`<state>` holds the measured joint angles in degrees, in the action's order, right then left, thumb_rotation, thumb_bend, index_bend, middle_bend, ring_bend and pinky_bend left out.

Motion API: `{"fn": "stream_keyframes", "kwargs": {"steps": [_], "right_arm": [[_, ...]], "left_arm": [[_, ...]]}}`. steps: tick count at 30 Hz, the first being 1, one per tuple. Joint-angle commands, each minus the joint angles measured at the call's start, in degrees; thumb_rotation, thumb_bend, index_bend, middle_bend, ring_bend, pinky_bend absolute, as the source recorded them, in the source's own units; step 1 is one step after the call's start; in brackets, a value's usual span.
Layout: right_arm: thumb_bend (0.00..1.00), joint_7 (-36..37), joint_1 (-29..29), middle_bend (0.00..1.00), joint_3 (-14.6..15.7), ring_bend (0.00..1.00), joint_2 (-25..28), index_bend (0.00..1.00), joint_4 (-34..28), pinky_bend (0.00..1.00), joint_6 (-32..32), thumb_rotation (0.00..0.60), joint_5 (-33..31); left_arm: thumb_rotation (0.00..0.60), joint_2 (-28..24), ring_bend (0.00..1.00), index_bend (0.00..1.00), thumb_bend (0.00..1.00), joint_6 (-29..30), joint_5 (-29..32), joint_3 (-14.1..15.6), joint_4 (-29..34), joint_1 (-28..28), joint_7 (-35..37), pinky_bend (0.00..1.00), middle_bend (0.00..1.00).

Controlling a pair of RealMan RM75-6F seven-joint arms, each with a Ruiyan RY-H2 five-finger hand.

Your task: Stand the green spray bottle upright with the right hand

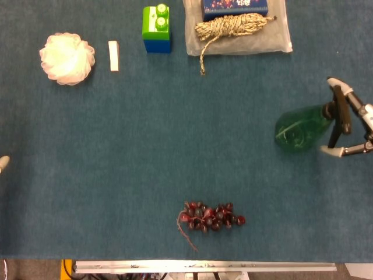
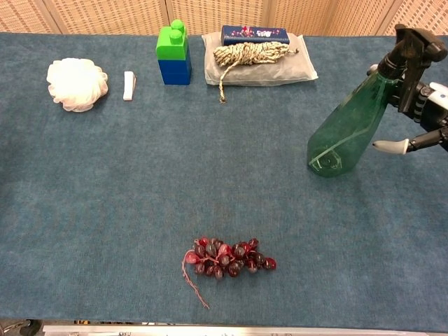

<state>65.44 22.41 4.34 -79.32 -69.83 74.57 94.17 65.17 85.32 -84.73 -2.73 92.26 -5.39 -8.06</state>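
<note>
Standing upright on blue cloth table, translucent green spray bottle; right hand beside its neck, fingers spread, grip indeterminate.

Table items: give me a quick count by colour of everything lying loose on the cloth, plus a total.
Green: 2, spray bottle, green-and-blue block
White: 2, mesh sponge, small stick
Blue: 1, box
Tan: 1, rope
Clear: 1, bag
Dark red: 1, grapes
Total: 8
</note>
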Motion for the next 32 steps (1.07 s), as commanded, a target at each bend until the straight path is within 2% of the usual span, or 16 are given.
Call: {"fn": "stream_keyframes", "kwargs": {"steps": [1, 10, 16, 19, 26, 32], "right_arm": [[0.0, -12.72, -2.39, 0.01, -1.27, 0.0, 5.01, 0.05, -7.39, 0.03, 0.96, 0.6, -3.68], [0.0, -37.69, -5.4, 0.01, -2.04, 0.0, 16.78, 0.05, -22.31, 0.03, 0.86, 0.6, -9.49], [0.0, -54.07, -8.03, 0.05, -2.76, 0.0, 20.88, 0.05, -28.78, 0.03, 4.05, 0.6, -12.23], [0.0, -60.14, -9.4, 0.07, -3.38, 0.0, 20.81, 0.05, -29.54, 0.03, 6.69, 0.6, -12.71], [0.0, -81.61, -13.52, 0.07, -5.01, 0.0, 16.87, 0.05, -28.65, 0.03, 15.61, 0.6, -13.89], [0.0, -83.73, -15.27, 0.07, -5.13, 0.0, 16.69, 0.05, -30.22, 0.03, 17.08, 0.6, -13.03]], "left_arm": [[0.6, 0.0, 0.0, 0.0, 0.0, -0.01, 0.01, 0.0, 0.01, 0.0, -0.01, 0.0, 0.0], [0.6, 0.0, 0.0, 0.0, 0.0, -0.01, 0.0, -0.01, 0.0, -0.01, 0.0, 0.0, 0.0], [0.6, -0.02, 0.0, 0.0, 0.0, 0.0, 0.0, -0.01, 0.0, -0.01, 0.03, 0.0, 0.0], [0.6, 0.02, 0.0, 0.0, 0.0, 0.01, 0.0, 0.0, -0.01, 0.0, 0.0, 0.0, 0.0], [0.6, 0.03, 0.0, 0.0, 0.0, 0.03, -0.01, -0.02, -0.04, 0.0, 0.0, 0.0, 0.0], [0.6, 0.03, 0.0, 0.0, 0.0, 0.03, -0.02, 0.0, -0.04, 0.01, 0.02, 0.0, 0.0]]}}
